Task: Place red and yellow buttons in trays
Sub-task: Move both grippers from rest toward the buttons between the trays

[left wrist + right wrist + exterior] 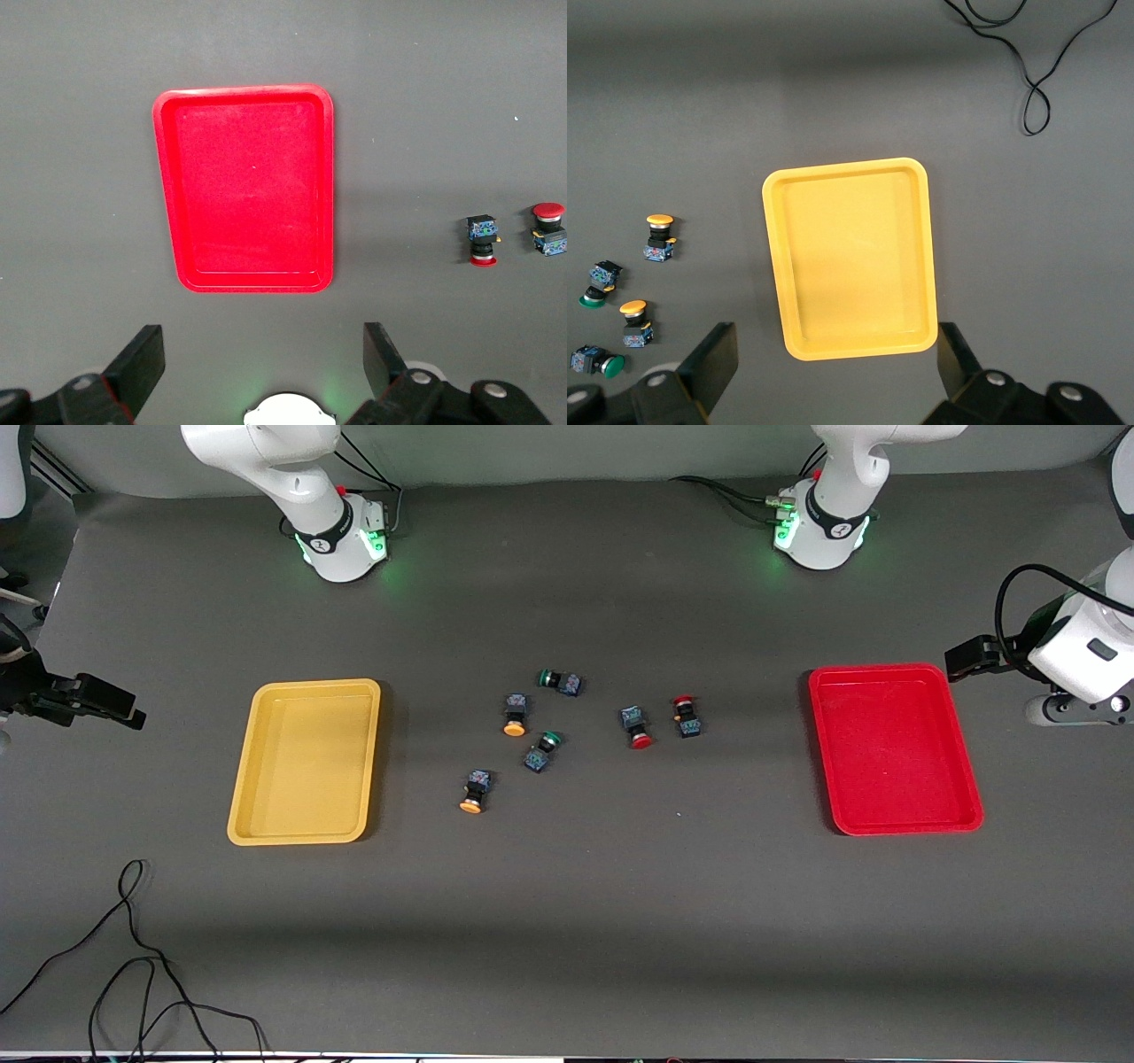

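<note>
Buttons: four of the task, loose on the surface between the trays, none in a tray yet; two green-capped ones among them, not wanted
Nearest: yellow-capped button (475, 791), lying on its side, cap toward the front camera
Middle: green-capped button (541, 751); red-capped button (635, 726); second yellow-capped button (515, 714); second red-capped button (686, 716), just beside the first
Farthest: second green-capped button (560, 681)
Handling: judged light, stiff, not fragile; round caps likely to slip or roll, so close on the flat sides of the dark blocky body; pieces lie close together, so fingers may nudge a neighbour
Trays: yellow tray (306, 760) toward the right arm's end, red tray (893, 748) toward the left arm's end; shallow, rims raised, both hold nothing
Surface: dark grey matting, flat; loose black cable (133, 965) near the front edge
Left gripper (261, 352): over the surface beside the red tray; fingers spread, holding nothing
Right gripper (837, 354): over the surface beside the yellow tray; fingers spread, holding nothing
</note>
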Robot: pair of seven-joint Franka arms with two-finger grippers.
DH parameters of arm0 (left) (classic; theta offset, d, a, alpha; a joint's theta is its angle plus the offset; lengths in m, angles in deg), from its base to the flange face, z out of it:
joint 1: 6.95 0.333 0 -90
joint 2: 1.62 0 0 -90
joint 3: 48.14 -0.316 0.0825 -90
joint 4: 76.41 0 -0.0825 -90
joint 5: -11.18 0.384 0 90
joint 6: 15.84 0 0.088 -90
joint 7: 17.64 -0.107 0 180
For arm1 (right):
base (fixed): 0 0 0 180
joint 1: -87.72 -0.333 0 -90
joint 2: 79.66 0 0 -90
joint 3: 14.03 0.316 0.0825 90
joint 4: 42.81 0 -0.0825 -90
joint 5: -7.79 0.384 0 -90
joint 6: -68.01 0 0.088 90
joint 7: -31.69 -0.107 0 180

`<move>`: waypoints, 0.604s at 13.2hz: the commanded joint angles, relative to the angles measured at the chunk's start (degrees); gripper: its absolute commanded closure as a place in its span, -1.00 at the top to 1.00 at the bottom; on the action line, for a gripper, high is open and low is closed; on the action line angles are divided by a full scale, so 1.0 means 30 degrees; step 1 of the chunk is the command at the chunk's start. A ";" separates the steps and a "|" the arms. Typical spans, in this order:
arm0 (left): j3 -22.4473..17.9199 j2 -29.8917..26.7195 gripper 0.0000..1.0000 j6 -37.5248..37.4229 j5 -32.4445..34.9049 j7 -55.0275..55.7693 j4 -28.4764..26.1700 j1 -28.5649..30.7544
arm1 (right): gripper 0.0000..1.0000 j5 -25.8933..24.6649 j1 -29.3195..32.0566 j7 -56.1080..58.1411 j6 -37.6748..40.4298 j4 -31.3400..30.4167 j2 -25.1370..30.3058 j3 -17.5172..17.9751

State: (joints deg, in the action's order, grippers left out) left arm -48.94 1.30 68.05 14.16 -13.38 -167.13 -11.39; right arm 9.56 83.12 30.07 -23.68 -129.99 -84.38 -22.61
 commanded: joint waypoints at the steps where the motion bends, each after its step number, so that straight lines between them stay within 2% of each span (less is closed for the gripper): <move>1: -0.0085 0.0199 1.00 -0.0484 -0.0115 -0.0249 0.0534 -0.0102 | 1.00 -0.0385 0.0039 0.0334 -0.0199 -0.0471 0.0429 0.0135; 5: -0.0085 0.0199 1.00 -0.0513 -0.0144 -0.0249 0.0534 -0.0072 | 1.00 -0.0356 -0.0776 -0.0220 0.0704 -0.0528 0.0225 0.0340; 8: -0.0085 0.0257 1.00 -0.0542 -0.0144 -0.0249 0.0534 -0.0131 | 1.00 -0.0151 -0.3963 -0.4369 0.0157 -0.1493 0.0048 0.0340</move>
State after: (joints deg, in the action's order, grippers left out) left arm -48.94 1.36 68.01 14.16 -13.38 -167.13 -11.38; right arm 9.64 77.24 24.43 -21.90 -132.26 -84.54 -21.62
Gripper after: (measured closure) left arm 0.000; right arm 0.000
